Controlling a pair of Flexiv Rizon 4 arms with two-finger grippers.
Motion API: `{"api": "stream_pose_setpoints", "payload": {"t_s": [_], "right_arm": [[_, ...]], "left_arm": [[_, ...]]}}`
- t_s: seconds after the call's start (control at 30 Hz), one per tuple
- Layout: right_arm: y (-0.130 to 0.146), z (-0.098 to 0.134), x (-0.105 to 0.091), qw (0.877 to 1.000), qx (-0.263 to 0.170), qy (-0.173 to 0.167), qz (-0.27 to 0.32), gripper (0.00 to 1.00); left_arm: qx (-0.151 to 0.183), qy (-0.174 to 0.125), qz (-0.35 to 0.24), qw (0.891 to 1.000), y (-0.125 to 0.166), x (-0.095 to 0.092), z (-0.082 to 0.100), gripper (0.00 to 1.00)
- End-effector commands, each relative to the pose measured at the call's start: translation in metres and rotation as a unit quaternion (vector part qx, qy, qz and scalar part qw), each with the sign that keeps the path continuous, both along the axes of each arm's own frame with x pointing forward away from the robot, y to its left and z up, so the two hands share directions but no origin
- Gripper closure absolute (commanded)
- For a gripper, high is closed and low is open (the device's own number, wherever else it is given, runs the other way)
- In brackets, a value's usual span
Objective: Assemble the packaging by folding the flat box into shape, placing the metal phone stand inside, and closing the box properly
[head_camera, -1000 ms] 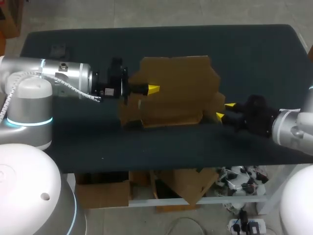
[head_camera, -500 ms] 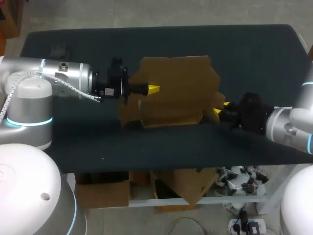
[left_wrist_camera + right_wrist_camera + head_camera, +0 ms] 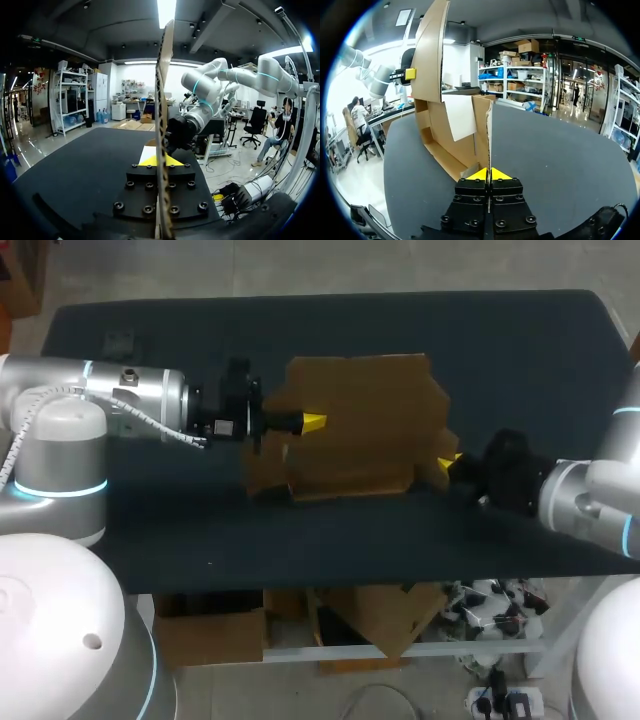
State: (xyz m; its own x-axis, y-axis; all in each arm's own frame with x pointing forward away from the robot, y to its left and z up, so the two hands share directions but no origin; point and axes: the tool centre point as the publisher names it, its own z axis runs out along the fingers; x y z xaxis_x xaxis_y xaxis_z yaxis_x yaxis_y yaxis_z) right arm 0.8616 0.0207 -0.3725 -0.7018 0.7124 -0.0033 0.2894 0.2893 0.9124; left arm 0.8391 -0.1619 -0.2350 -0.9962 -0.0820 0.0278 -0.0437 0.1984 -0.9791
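The brown cardboard box blank (image 3: 360,420) stands partly raised over the middle of the dark table (image 3: 500,350). My left gripper (image 3: 312,422) is shut on its left edge; in the left wrist view the cardboard (image 3: 162,90) rises edge-on between the yellow tips of that gripper (image 3: 160,161). My right gripper (image 3: 449,462) is shut on a flap at the box's right side. In the right wrist view the flap (image 3: 481,125) runs straight into the closed tips of my right gripper (image 3: 490,174), with the box panels (image 3: 432,60) ahead. No phone stand is clearly visible.
A small dark object (image 3: 120,341) lies at the table's far left corner. Bare table stretches behind the box and to the far right (image 3: 540,360). The front edge of the table (image 3: 330,575) runs well below both grippers.
My right gripper has moved left onto the box's right flap and shut on it. The left arm and the box have stayed in place.
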Motion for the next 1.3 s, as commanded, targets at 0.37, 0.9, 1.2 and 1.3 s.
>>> {"api": "stream_pose_setpoints", "payload": {"t_s": [0.37, 0.9, 1.2, 1.3], "right_arm": [[0.009, -0.002, -0.006, 1.000, 0.002, -0.005, -0.012, 1.00], [0.013, -0.002, -0.007, 1.000, 0.002, -0.005, -0.017, 1.00], [0.019, -0.001, -0.008, 1.000, 0.000, -0.006, -0.019, 0.95], [0.021, -0.001, -0.009, 1.000, 0.000, -0.007, -0.021, 0.85]], "left_arm": [[0.001, 0.000, -0.001, 1.000, 0.000, 0.001, -0.006, 1.00], [0.001, 0.000, -0.001, 1.000, 0.000, 0.001, -0.006, 1.00], [0.001, 0.000, -0.001, 1.000, 0.000, 0.001, -0.006, 1.00], [0.001, 0.000, -0.001, 1.000, 0.000, 0.001, -0.006, 1.00]]}}
